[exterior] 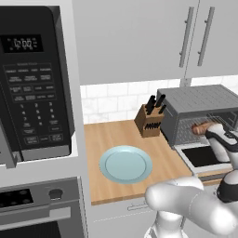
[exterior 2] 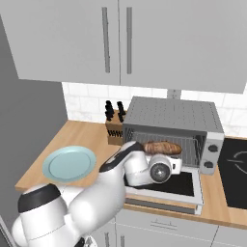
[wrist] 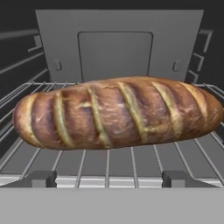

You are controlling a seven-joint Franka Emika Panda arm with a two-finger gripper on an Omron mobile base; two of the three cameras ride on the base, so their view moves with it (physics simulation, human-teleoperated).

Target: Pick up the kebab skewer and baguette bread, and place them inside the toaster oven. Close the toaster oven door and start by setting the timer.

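Short reddish-brown baguette bread (wrist: 116,113) w/ paler crosswise score marks lies across the wire rack (wrist: 109,164) inside the silver-grey ribbed-top toaster oven (exterior 2: 173,116), long axis running 9 to 3 o'clock in the hand view, roughly centred on the rack, the oven's grey back wall behind it at 12. Two small dark finger tips (wrist: 39,178) of the gripper (wrist: 108,179) sit at approx 7 and 5 o'clock in the hand view, spread wide, one just under each end zone of the loaf; jaws open, and can't tell if the tips touch the bread. Right base view: white arm reaches into the oven mouth, hand at the front of the cavity w/ the loaf (exterior 2: 162,147) just past it at 1 o'clock. Flat silver-framed toaster oven door (exterior 2: 178,185) w/ dark glass window is dropped down flat on its lower hinge, under the wrist. Left base view: oven (exterior: 200,100) at 3 o'clock on the light wooden counter (exterior: 116,135), loaf end (exterior: 202,128) showing on the rack. Wooden knife block (exterior: 149,120) w/ black handles stands just beside the oven at its 9 o'clock. Round pale-blue plate (exterior: 126,164) sits on the counter near 6 o'clock of the block, well apart from the oven. Large black microwave w/ keypad (exterior: 32,88) at 9–10 o'clock. Kebab skewer: can't make it out.
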